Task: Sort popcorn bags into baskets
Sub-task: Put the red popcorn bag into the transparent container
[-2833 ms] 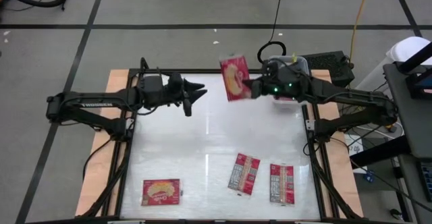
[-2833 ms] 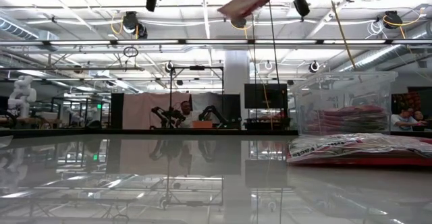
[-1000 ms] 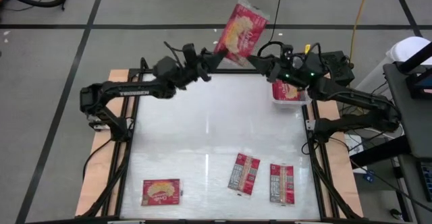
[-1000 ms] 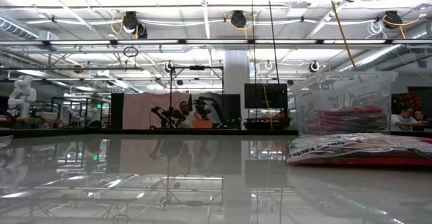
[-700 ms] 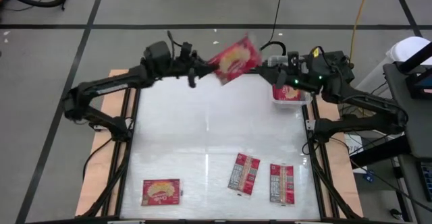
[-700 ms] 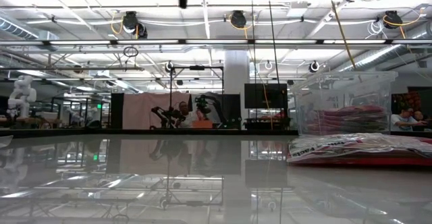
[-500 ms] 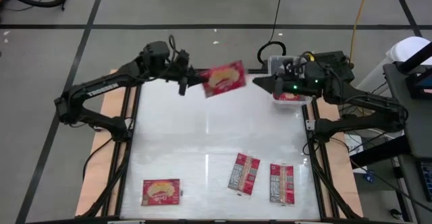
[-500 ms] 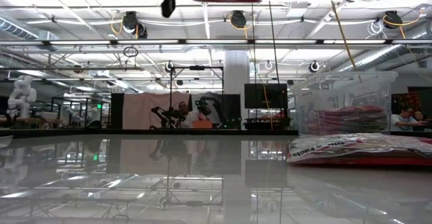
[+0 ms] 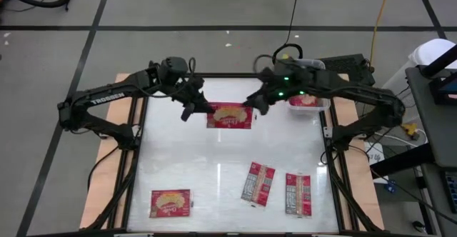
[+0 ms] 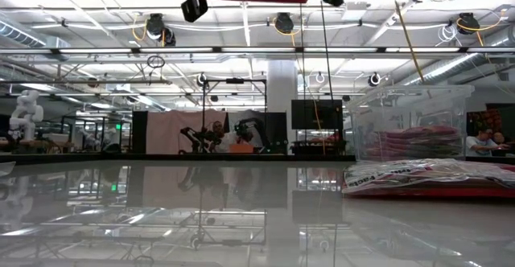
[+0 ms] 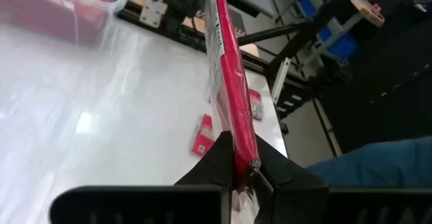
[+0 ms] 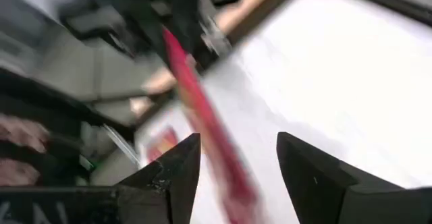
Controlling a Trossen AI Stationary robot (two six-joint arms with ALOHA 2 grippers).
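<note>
Gripping one end of a red popcorn bag (image 9: pixel 230 116), the left gripper (image 9: pixel 198 109) has its fingers clamped on the packet's edge and holds it in the air, flat and picture side up, over the table's far middle. The right gripper (image 9: pixel 255 103) sits just beside the bag's other end, fingers spread apart with the bag's edge between them, not visibly pinching it.

Judging by this, the bag hangs from one narrow pinch, so it could sag, twist or slip out if the right gripper closes off-centre or the arms pull against each other.

The clear basket (image 9: pixel 307 100), already holding red packets, stands at the table's far right corner. Three more packets (image 9: pixel 171 203) lie along the near edge.

The left wrist view shows the bag edge-on in its fingers (image 11: pixel 223 158); the high view shows its printed face instead.
</note>
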